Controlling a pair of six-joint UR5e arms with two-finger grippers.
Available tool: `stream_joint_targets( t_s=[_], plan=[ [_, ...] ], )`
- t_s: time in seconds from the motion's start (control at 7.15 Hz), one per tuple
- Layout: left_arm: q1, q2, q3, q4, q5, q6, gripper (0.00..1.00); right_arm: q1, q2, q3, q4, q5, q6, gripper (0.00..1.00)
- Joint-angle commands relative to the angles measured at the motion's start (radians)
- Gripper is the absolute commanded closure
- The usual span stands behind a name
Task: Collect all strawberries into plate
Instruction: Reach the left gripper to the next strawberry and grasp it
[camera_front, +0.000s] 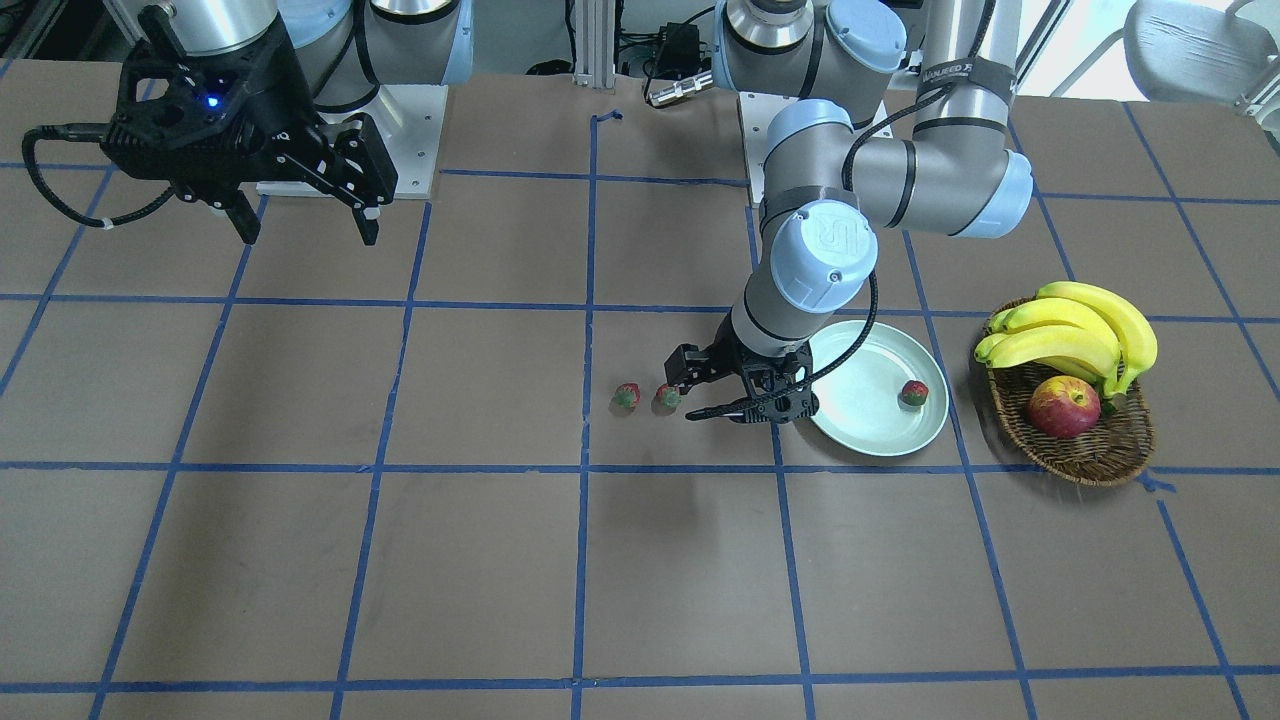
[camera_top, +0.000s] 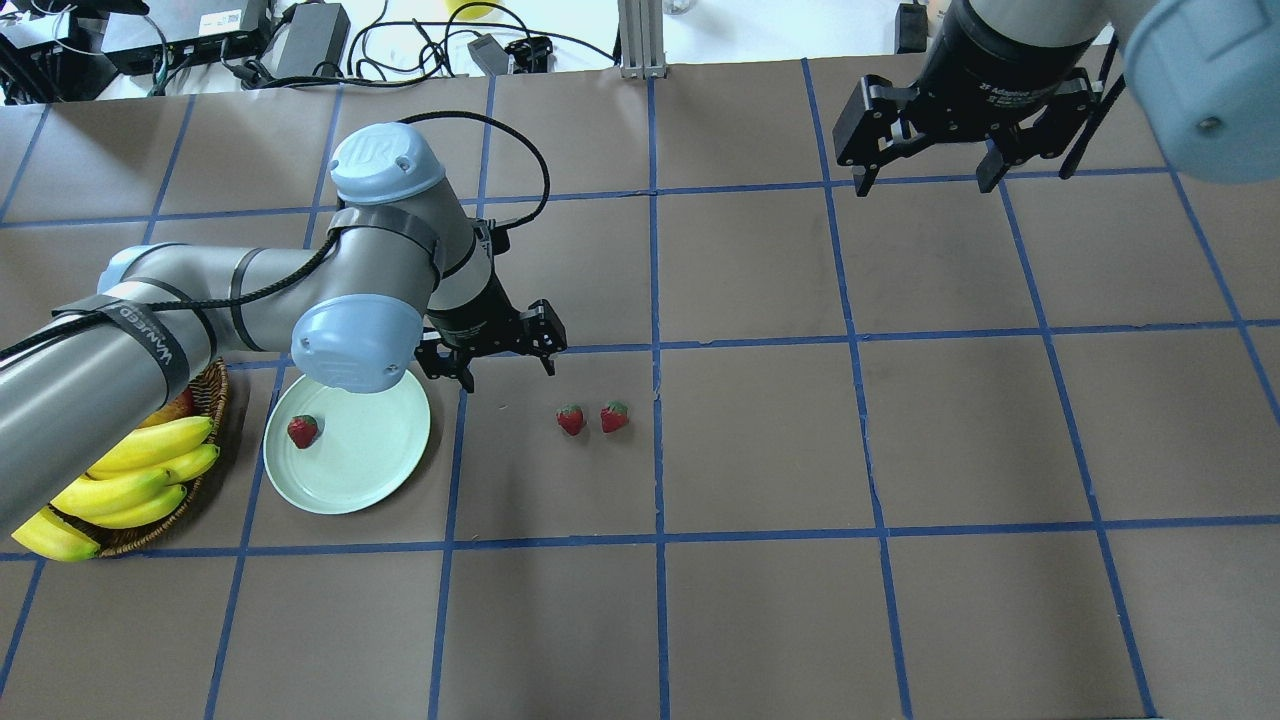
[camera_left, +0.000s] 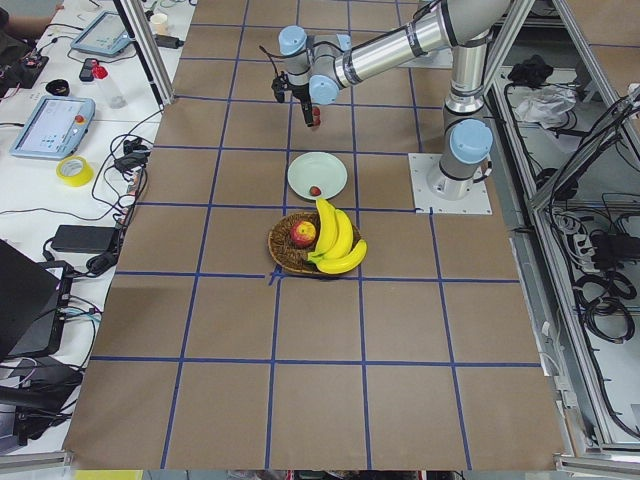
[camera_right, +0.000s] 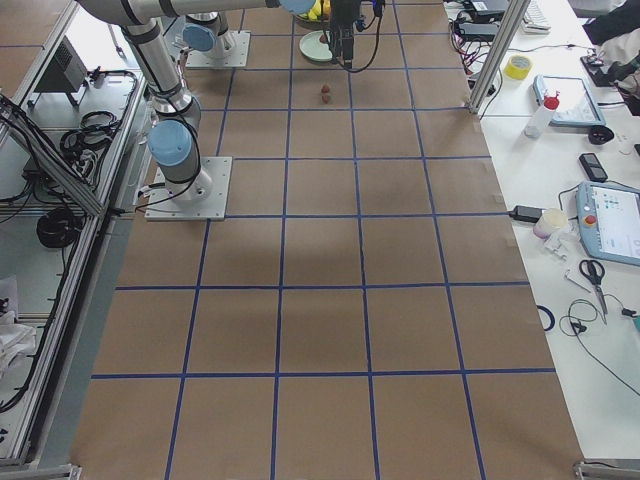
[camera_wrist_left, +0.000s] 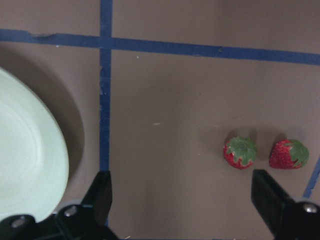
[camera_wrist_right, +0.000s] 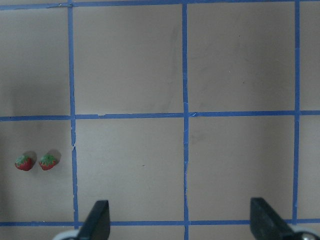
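Note:
One strawberry (camera_top: 302, 431) lies in the pale mint plate (camera_top: 370, 470), near its basket side; it also shows in the front view (camera_front: 914, 393). Two strawberries (camera_top: 571, 419) (camera_top: 614, 416) lie side by side on the brown table, right of the plate. My left gripper (camera_top: 507, 372) is open and empty, low over the table between the plate's rim and the two loose berries. Its wrist view shows both berries (camera_wrist_left: 240, 152) (camera_wrist_left: 289, 154) ahead near the right finger and the plate (camera_wrist_left: 25, 165) at left. My right gripper (camera_top: 925, 180) is open and empty, raised far off at the back right.
A brown wicker basket (camera_front: 1090, 450) holding bananas (camera_front: 1080, 330) and a red apple (camera_front: 1063, 407) stands just left of the plate. Blue tape lines grid the table. The left arm's wrist (camera_top: 355, 340) overhangs the plate's back edge.

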Motion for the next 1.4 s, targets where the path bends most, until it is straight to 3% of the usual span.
stream_joint_targets(
  t_s=[0.0, 0.56, 0.7, 0.84, 0.98, 1.12, 1.26],
  plan=[
    [-0.008, -0.045, -0.063, 0.116, -0.036, -0.053, 0.00, 0.000, -0.002, 0.000, 0.000, 0.000, 0.002, 0.00],
    [-0.032, -0.077, -0.090, 0.160, -0.039, -0.106, 0.01, 0.000, -0.005, 0.000, 0.000, 0.000, 0.002, 0.00],
    [-0.035, -0.087, -0.090, 0.160, -0.045, -0.122, 0.11, 0.000, -0.005, 0.000, 0.000, 0.000, 0.002, 0.00],
    [-0.036, -0.091, -0.090, 0.160, -0.071, -0.125, 0.33, 0.000, -0.005, 0.000, 0.000, 0.000, 0.002, 0.00],
    [-0.036, -0.091, -0.090, 0.160, -0.067, -0.128, 0.87, 0.000, -0.005, 0.000, 0.000, 0.002, 0.002, 0.00],
    [-0.036, -0.087, -0.088, 0.160, -0.064, -0.132, 1.00, 0.000, -0.005, 0.000, 0.000, 0.002, 0.002, 0.00],
    [-0.036, -0.078, -0.087, 0.160, -0.061, -0.142, 1.00, 0.000, -0.005, 0.000, 0.000, 0.002, 0.002, 0.00]
  ],
)
